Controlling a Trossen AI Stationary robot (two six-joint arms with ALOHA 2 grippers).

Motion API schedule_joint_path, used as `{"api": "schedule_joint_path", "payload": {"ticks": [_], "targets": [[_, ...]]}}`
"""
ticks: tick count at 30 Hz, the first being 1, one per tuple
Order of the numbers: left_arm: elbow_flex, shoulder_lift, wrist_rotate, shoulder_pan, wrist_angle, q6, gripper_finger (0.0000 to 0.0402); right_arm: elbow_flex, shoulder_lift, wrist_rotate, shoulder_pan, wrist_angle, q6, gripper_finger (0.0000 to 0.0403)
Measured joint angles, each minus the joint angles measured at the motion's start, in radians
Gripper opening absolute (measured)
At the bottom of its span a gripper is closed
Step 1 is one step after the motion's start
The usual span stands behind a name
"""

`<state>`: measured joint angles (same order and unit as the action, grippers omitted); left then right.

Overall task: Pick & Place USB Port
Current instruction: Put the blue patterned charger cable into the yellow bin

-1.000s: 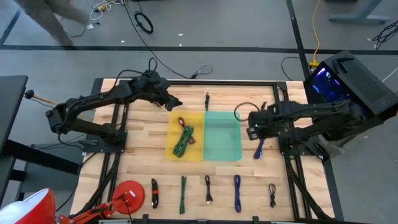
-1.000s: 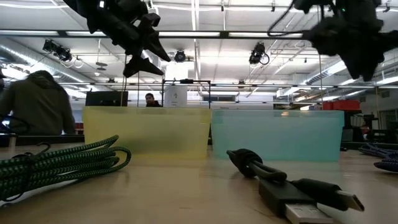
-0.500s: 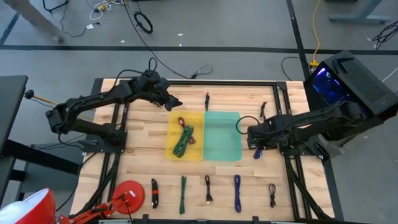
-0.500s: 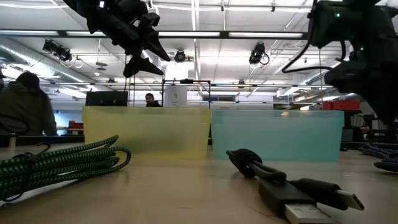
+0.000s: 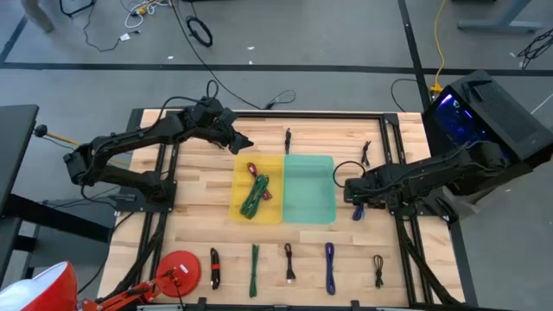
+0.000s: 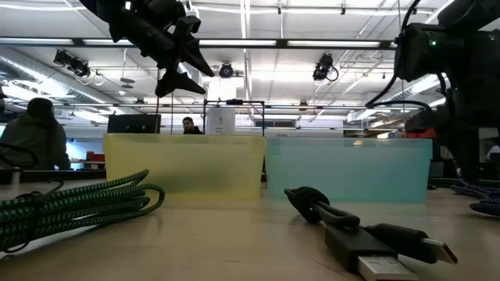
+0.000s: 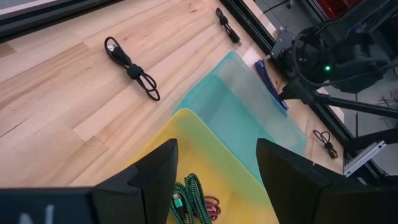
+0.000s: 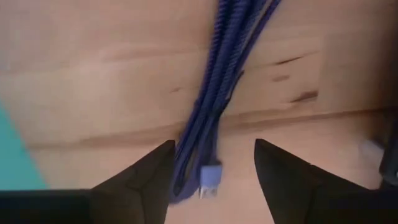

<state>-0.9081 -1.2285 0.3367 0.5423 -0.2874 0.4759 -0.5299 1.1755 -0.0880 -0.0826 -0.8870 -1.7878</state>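
Note:
A bundled blue USB cable (image 8: 219, 87) lies flat on the wooden table (image 5: 199, 186), just right of the teal bin (image 5: 308, 188). My right gripper (image 8: 211, 163) is open and hangs low over the cable's near end (image 5: 358, 212). One finger stands on each side of the cable, and neither touches it. My left gripper (image 7: 216, 155) is open too. It waits in the air over the far left corner of the yellow bin (image 5: 259, 188), which holds a green cable (image 7: 186, 194) and a red one.
A row of bundled cables lies along the near edge: red-black (image 5: 214, 268), green (image 5: 255, 269), black (image 5: 289, 262), blue (image 5: 329, 266) and black (image 5: 378, 269). Two more black cables (image 5: 287, 138) (image 5: 366, 154) lie at the far side. A red lamp (image 5: 177, 269) stands at the near left.
My right gripper has moved down toward the table and a little toward the near edge, closing in on the blue cable beside the teal bin. Its arm drops visibly in the low view. The cable has stayed in place.

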Motion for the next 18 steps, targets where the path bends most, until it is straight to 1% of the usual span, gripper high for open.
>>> {"api": "schedule_joint_path", "payload": {"ticks": [7, 13, 16, 18], "targets": [[0.0, 0.0, 0.0, 0.0, 0.0, -0.016, 0.0224, 0.062, 0.0, 0.08, 0.0, 0.146, -0.102, 0.0215], [0.0, 0.0, 0.0, 0.0, 0.0, -0.017, 0.0224, 0.072, -0.001, 0.081, 0.0, 0.131, -0.124, 0.02], [0.0, 0.0, -0.001, 0.0, 0.0, -0.017, 0.0224, 0.072, 0.0, 0.075, 0.0, 0.116, -0.119, 0.0172], [0.0, 0.0, -0.002, 0.0, 0.001, -0.017, 0.0224, 0.073, 0.0, 0.069, 0.0, 0.105, -0.113, 0.0134]]}}
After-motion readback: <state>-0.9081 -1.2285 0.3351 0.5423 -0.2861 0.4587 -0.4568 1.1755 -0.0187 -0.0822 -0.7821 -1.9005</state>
